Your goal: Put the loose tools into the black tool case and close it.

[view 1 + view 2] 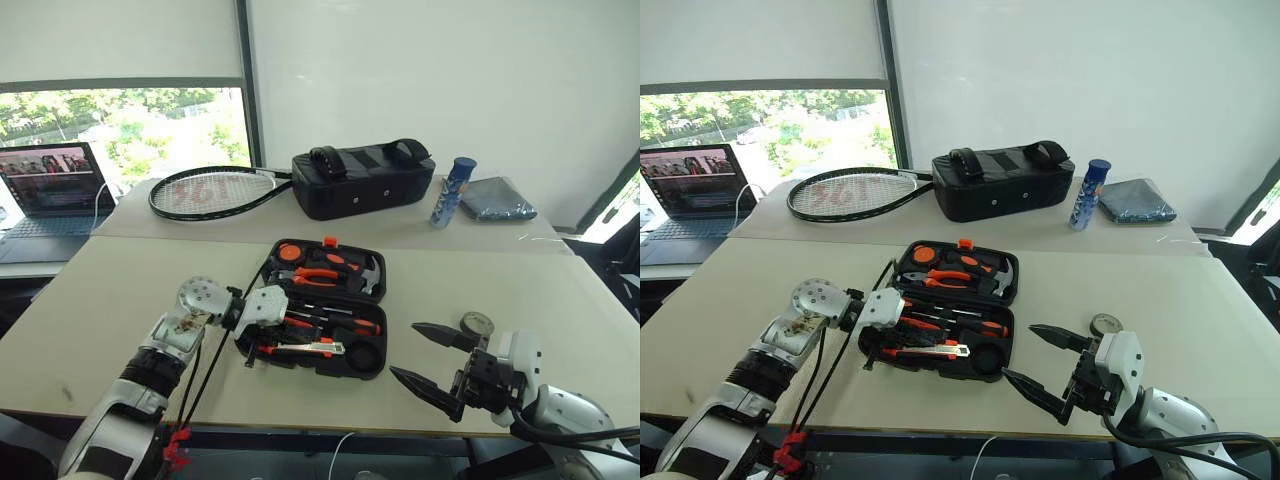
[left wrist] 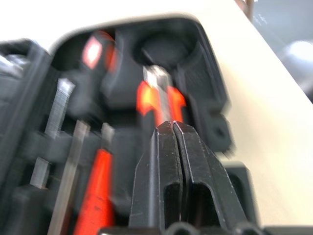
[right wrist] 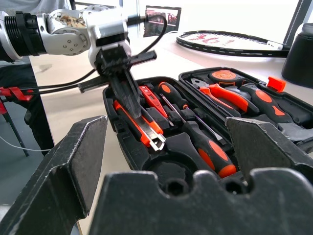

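The black tool case (image 1: 372, 300) lies open in the middle of the near table. Its near half holds two orange-and-black screwdrivers (image 3: 200, 137), an orange tester screwdriver (image 3: 149, 98) and the utility knife (image 1: 305, 348). My left gripper (image 3: 138, 113) reaches in from the case's left side. It is shut with nothing between its fingers, and its tips are just over the utility knife (image 2: 159, 98). A small grey tape roll (image 1: 477, 324) lies on the table right of the case. My right gripper (image 1: 404, 350) hovers open beside the roll, near the front edge, holding nothing.
The case's far half holds orange-handled pliers (image 1: 318, 276), a small hammer (image 1: 370, 275) and a round orange tape measure (image 1: 290, 252). On the far table are a racket (image 1: 213, 191), a black padded bag (image 1: 362, 180), a blue can (image 1: 452, 192) and a dark cloth (image 1: 497, 199). A laptop (image 1: 52, 190) stands at the left.
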Controlling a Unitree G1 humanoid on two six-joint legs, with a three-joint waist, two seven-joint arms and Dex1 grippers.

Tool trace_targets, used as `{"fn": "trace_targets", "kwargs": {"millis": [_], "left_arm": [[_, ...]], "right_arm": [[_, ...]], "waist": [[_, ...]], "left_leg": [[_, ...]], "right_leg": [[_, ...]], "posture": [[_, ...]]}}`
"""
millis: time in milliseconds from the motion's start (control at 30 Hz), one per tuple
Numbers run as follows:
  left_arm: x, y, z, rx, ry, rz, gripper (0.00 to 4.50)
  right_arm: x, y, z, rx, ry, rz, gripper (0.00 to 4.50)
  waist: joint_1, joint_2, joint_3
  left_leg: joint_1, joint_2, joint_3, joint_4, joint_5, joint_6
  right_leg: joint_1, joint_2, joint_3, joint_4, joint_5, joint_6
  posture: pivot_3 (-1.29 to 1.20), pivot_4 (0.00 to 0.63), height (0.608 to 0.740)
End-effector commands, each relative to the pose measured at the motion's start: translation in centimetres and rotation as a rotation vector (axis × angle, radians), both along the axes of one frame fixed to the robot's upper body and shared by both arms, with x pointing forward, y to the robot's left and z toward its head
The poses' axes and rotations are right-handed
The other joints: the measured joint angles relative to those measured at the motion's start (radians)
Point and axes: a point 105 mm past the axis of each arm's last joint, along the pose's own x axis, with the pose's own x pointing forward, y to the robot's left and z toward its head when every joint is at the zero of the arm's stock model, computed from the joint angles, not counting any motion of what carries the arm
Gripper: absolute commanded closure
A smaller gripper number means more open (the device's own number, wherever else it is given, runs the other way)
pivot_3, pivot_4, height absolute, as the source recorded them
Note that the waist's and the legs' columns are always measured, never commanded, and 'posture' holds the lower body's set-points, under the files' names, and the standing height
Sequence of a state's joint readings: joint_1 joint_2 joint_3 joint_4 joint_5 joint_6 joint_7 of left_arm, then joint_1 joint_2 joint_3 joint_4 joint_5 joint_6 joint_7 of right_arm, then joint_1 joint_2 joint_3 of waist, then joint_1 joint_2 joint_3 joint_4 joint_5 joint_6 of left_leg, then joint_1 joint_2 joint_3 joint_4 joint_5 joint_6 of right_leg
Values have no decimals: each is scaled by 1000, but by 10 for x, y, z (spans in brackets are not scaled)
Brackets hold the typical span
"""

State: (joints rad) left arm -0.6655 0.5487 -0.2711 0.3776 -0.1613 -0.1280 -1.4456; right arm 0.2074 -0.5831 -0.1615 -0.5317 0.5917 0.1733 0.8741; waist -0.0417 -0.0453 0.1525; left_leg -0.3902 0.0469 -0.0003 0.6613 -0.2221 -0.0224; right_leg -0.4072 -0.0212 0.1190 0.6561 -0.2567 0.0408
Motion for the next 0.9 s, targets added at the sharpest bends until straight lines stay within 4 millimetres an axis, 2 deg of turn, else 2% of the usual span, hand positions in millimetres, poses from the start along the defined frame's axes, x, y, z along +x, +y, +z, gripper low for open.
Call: {"fn": "trace_targets", "kwargs": {"millis": [33,467,633,900], "left_arm": [[8,-5,19,-58,-86,20,4412],[1,3,-10,58,-66,-9,4412],[11,8,-26,143,-39,92,4412],[1,12,-36,208,42,82,4412]], "right_arm": [[-4,4,10,5,-53,21,0],[-3,3,9,-1,-47,13,0],[-3,3,9,2,-48,12,0],[-3,4,9,8,-47,12,0]], "waist": [[0,0,0],[-1,0,0],[2,0,0],[0,1,-1]], "left_leg": [[0,0,0,0,0,0],[0,0,0,0,0,0],[1,0,0,0,0,0],[5,-1,0,0,0,0]], "right_leg": [[0,0,0,0,0,0],[0,0,0,-1,0,0],[2,0,0,-1,0,0],[5,0,3,-1,0,1]], "posture": [[0,150,740],[0,150,740],[0,150,740],[0,150,740]]}}
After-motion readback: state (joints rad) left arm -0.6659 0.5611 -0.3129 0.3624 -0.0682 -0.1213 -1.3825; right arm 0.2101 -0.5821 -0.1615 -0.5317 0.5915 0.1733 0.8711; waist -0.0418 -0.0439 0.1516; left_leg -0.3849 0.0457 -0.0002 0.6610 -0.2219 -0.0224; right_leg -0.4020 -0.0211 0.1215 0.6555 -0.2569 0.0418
